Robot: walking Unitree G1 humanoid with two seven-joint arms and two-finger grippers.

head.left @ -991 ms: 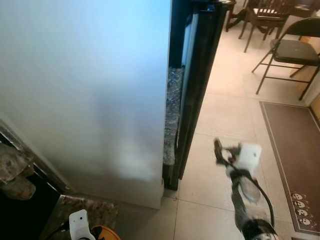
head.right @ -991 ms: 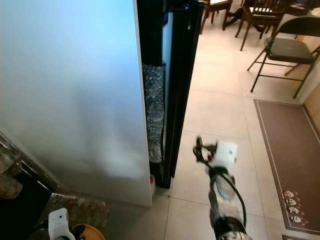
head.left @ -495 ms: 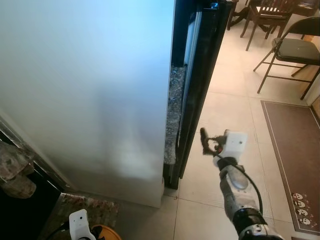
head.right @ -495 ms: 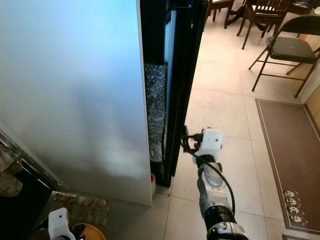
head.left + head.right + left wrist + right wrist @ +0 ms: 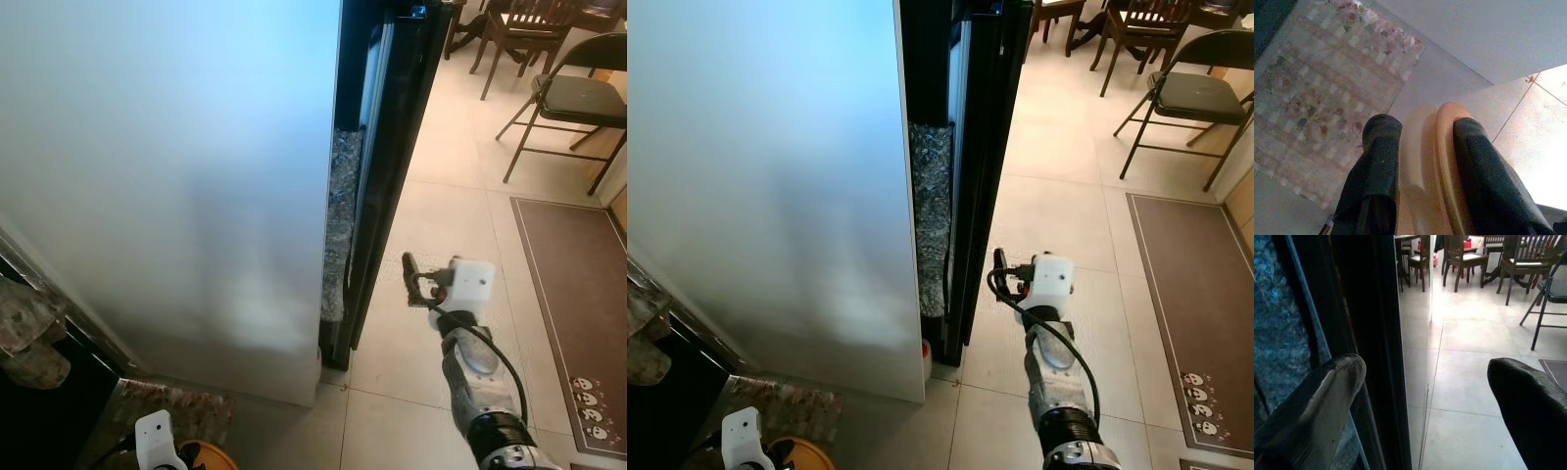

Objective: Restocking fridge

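Restocking looks barely begun: the fridge (image 5: 176, 186) fills the left and centre of the head views as a smooth, pale, matte slab. Its black glossy door (image 5: 387, 166) runs as a thin upright strip down the middle, seen edge-on with only a narrow gap, so it probably still has to be swung wide.

Right end effector (image 5: 1002, 277) sits at lower centre-right, just beside that door edge, its rounded black fingers (image 5: 1317, 396) spread apart on either side of it without gripping.

Left end effector (image 5: 1420, 152), at the bottom left of the head views, is clamped on a smooth orange rounded item (image 5: 1425, 161), apparently plastic; what it is cannot be told. It still has to go inside.

Below lie pale glossy floor tiles (image 5: 441, 206) and a patterned mat (image 5: 1317, 88).
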